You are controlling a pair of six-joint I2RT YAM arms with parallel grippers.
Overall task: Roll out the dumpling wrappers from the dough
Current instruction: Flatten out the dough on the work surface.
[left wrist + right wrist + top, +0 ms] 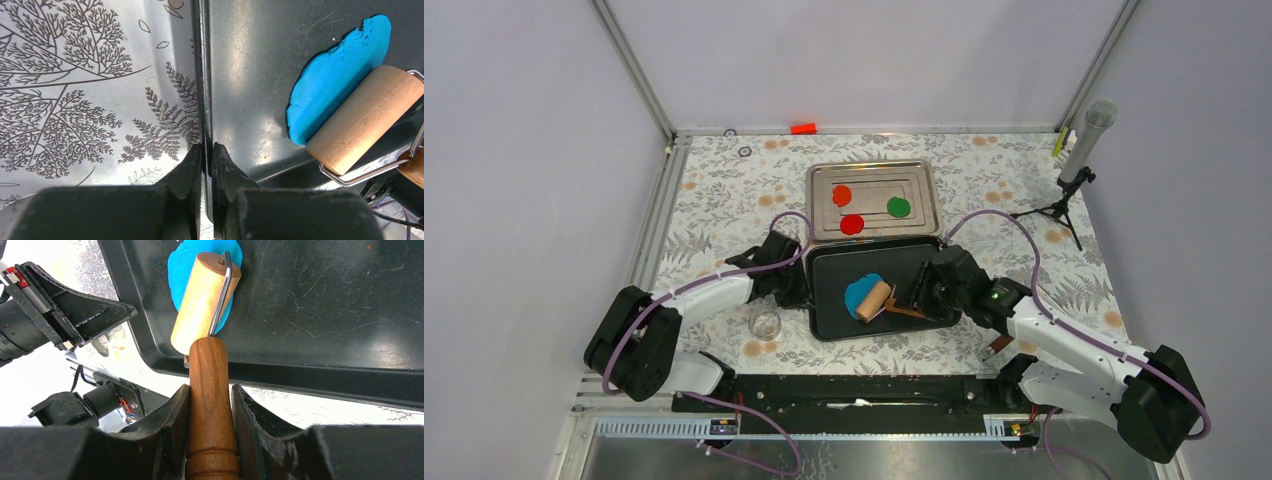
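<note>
The blue dough lies as a flat sheet on the black tray. A wooden roller rests across the dough. My right gripper is shut on the roller's dark wooden handle, at the tray's near edge. My left gripper is shut on the black tray's left rim, with the dough to its right. Three dumpling wrappers lie in the silver tray behind: orange, red and green.
A small clear glass dish stands on the leaf-patterned tablecloth left of the black tray's near corner. A microphone on a tripod stands at the back right. A small orange-red object sits at the far edge.
</note>
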